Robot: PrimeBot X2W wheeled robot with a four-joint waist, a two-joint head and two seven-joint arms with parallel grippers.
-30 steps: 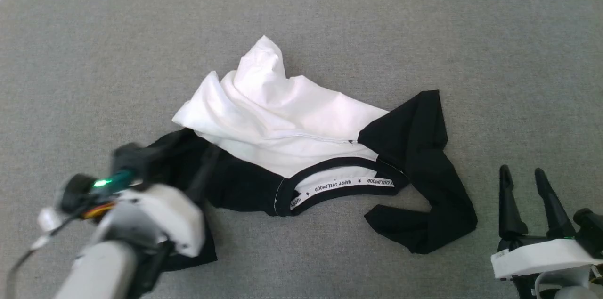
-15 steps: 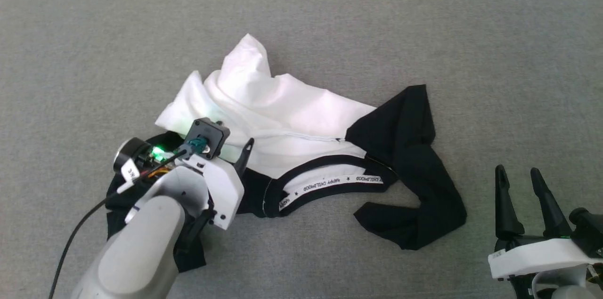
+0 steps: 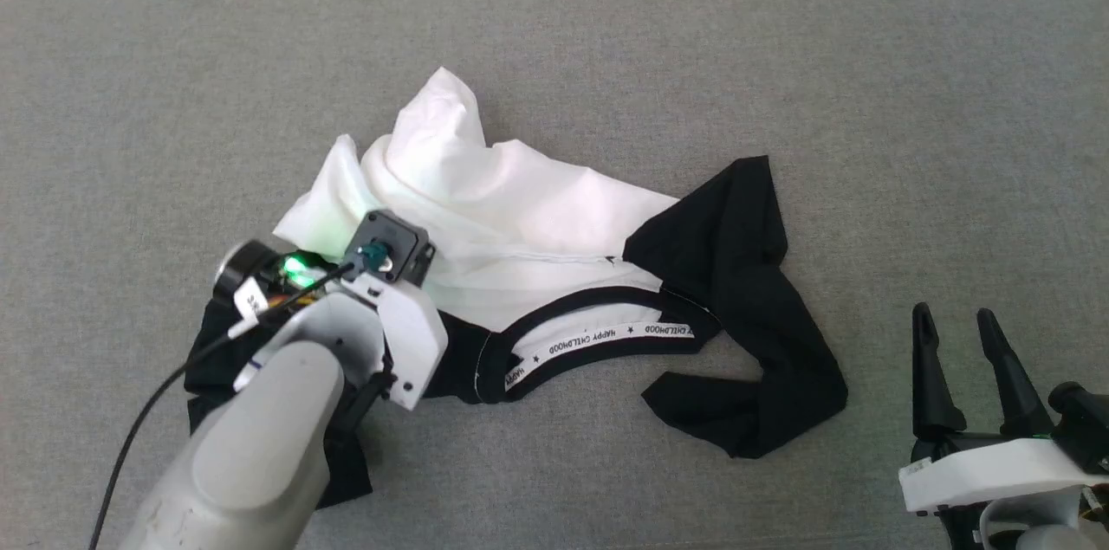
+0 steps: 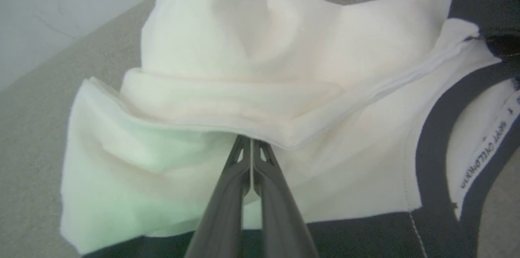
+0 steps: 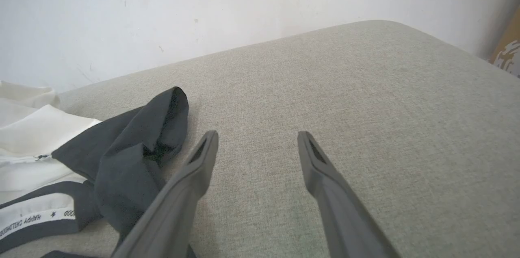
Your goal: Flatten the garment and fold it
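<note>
Gripping: left gripper (image 4: 250, 156) clamps a white fold (image 4: 211, 124), left of centre
Mid-frame: garment (image 3: 537, 203) lies crumpled, unfolded, on the grey surface (image 3: 866, 56)
Lower right: right gripper (image 3: 955, 316) is spread, empty
Risk: thin pinch may slip when pulled; or catch both layers, dragging the heap
Change: left arm (image 3: 260, 446), a blur at lower left one second back, now over the fold; right gripper unmoved

A grey fabric surface (image 3: 780, 30) with a rounded corner meets a white wall (image 5: 203, 6).
</note>
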